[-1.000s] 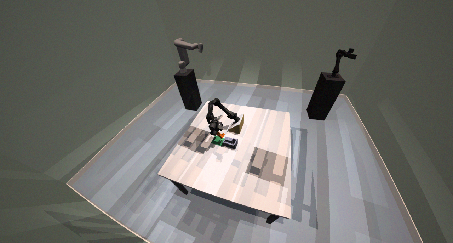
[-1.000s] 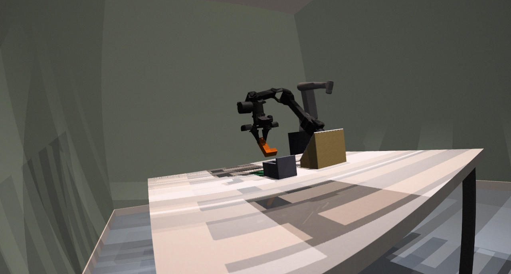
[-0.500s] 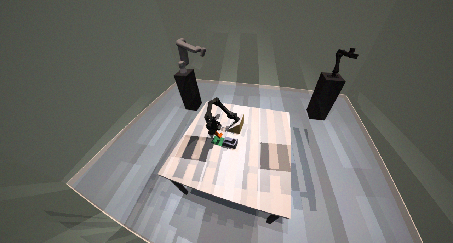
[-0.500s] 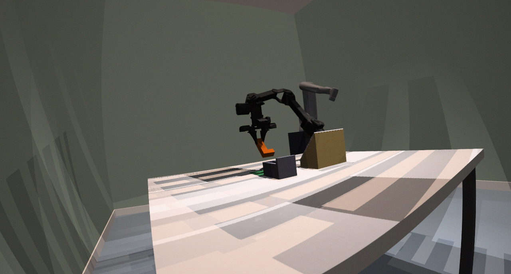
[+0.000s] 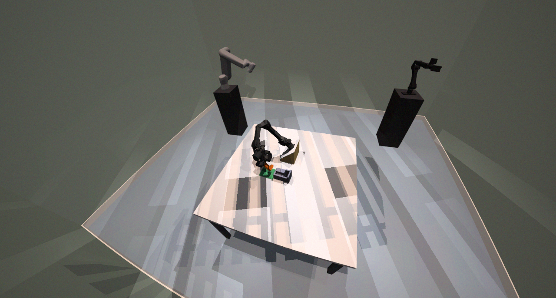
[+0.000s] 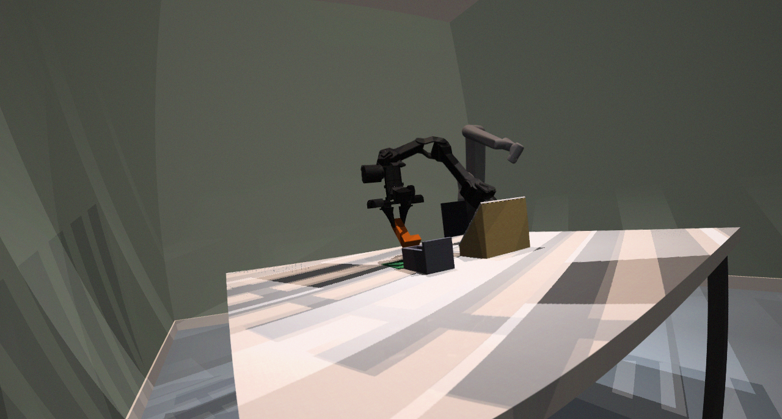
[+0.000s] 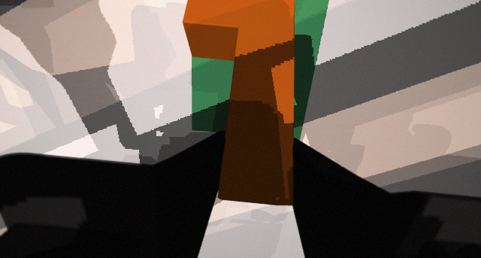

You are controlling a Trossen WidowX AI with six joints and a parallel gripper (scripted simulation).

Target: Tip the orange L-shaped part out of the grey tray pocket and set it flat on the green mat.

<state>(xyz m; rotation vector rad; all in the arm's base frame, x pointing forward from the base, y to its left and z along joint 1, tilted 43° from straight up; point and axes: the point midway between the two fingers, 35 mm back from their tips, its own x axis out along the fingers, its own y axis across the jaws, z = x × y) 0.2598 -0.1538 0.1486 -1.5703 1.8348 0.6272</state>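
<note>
The gripper (image 5: pixel 266 163) (image 6: pixel 398 220) (image 7: pixel 256 142) is clenched on the straight end of the part (image 5: pixel 269 167) (image 6: pixel 405 236) (image 7: pixel 263 21), one finger on either side. The part hangs aslant, its L-shaped end lowest, above the mat (image 5: pixel 266 174) (image 6: pixel 394 264) (image 7: pixel 210 79). Just beside the mat stands the tray (image 5: pixel 288 180) (image 6: pixel 438 255), its pocket now without the part; beyond it on the table (image 5: pixel 303 226) (image 6: pixel 382 329) is a tan wedge (image 5: pixel 292 156) (image 6: pixel 505 228).

So the tipping, pinching and lifting out are done, and the carry looks all but finished. Left to do: bring the part down, lay it flat with its top side up, and let go.

The exterior view gives the slant and the gap under the part, though the tray's wall hides much of the mat. The wrist view alone shows clearly how the fingers grip it, and sets the L-shaped end against the green; the tray's pocket shows only from the top.
</note>
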